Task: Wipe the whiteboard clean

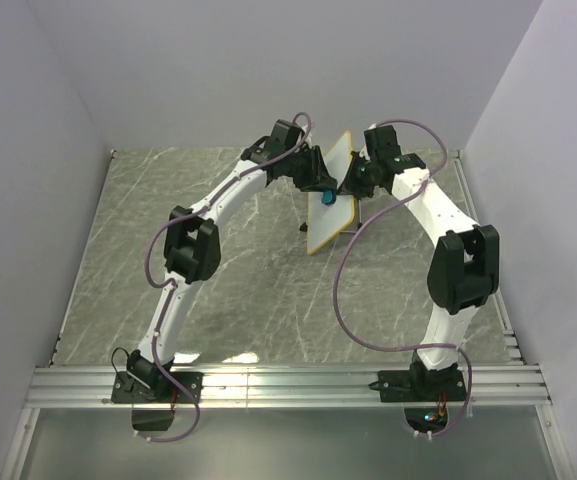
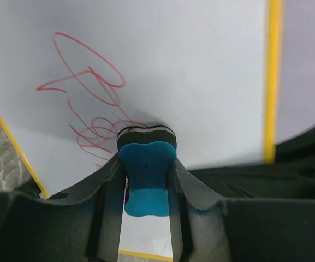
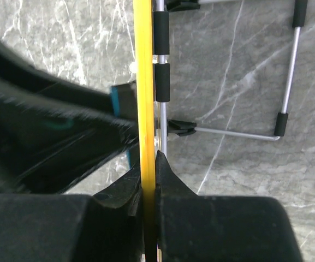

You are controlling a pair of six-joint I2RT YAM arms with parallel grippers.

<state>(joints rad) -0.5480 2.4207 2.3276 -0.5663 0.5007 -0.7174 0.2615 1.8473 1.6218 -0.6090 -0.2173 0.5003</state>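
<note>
So the left gripper (image 2: pixel 144 177) is clamped on the blue eraser (image 2: pixel 146 164), its pad against the whiteboard (image 2: pixel 201 65), which stands on the table (image 1: pixel 248 290). The red scribbles (image 2: pixel 89 103) sit up-left of the pad. The right gripper (image 3: pixel 149 172) pinches the board's yellow rim (image 3: pixel 143 82).

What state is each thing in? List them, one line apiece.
whiteboard: held up on edge, not yet wiped clean.
red scribbles: unerased on the board face.
eraser: dark pad against the board at the scribbles' lower end.
left gripper: shut on the eraser.
right gripper: shut on the whiteboard's yellow rim.
easel legs: folded out behind the board.
</note>
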